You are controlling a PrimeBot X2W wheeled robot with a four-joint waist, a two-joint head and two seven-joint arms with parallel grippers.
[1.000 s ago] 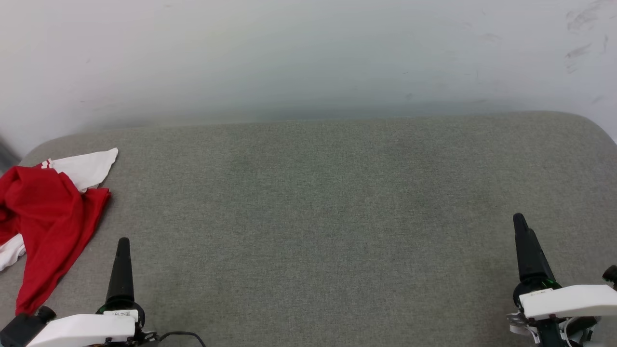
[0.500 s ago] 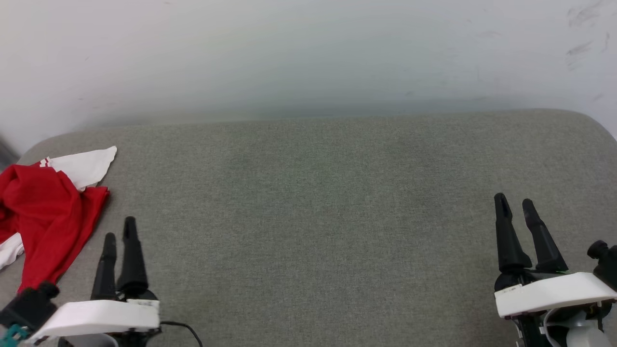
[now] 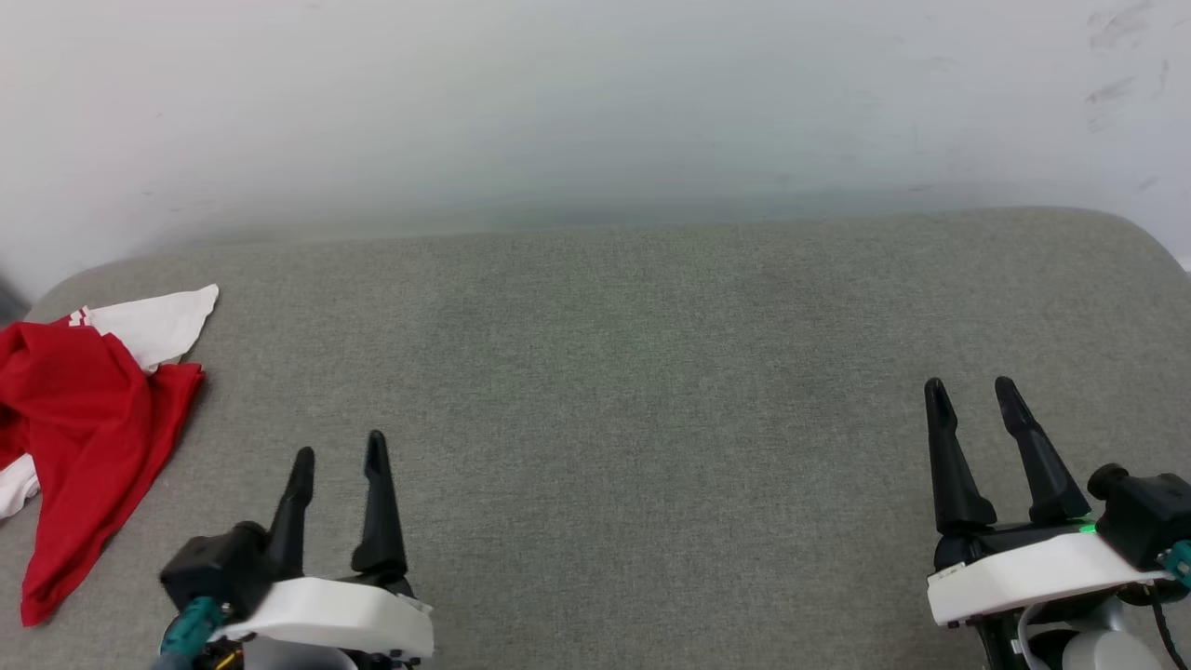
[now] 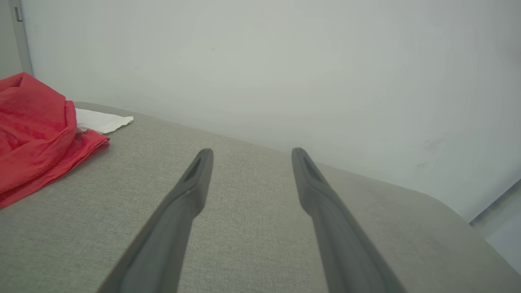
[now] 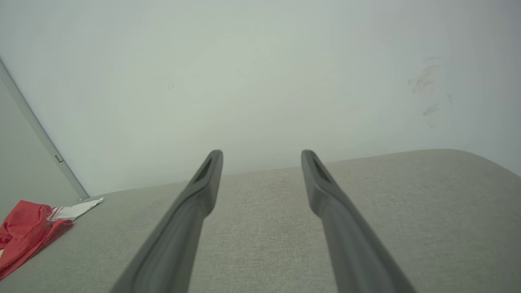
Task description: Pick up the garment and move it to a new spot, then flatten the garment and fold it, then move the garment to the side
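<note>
At the far left of the grey fabric surface [image 3: 605,372], the garment [image 3: 84,409], bunched in a loose red heap, one white sleeve [image 3: 153,321] spread flat toward the wall [image 3: 558,112]; a scrap of red-and-white striped trim [image 3: 88,317] at the join of sleeve and red cloth; part of the heap cut off by the left edge of the head view; low at the left of the head view, the left gripper [image 3: 339,447], its two dark fingers spread wide, nothing between them, tips pointing toward the wall; over bare fabric, near the garment but apart from it, the red cloth off to its left; hovering or resting on the surface, hard to tell from this angle; in the left wrist view, the same fingers parted over plain grey weave, red cloth and white sleeve at the upper left, clear of both tips; low at the right of the head view, the right gripper [image 3: 970,385], fingers likewise spread wide and holding nothing, well apart from the garment, with the breadth of the surface between; in the right wrist view, the red heap small at the lower left, close to the corner of wall and grey side panel [image 5: 24,162]; faint dark scuff marks [image 3: 1117,37] on the wall at the upper right.
</note>
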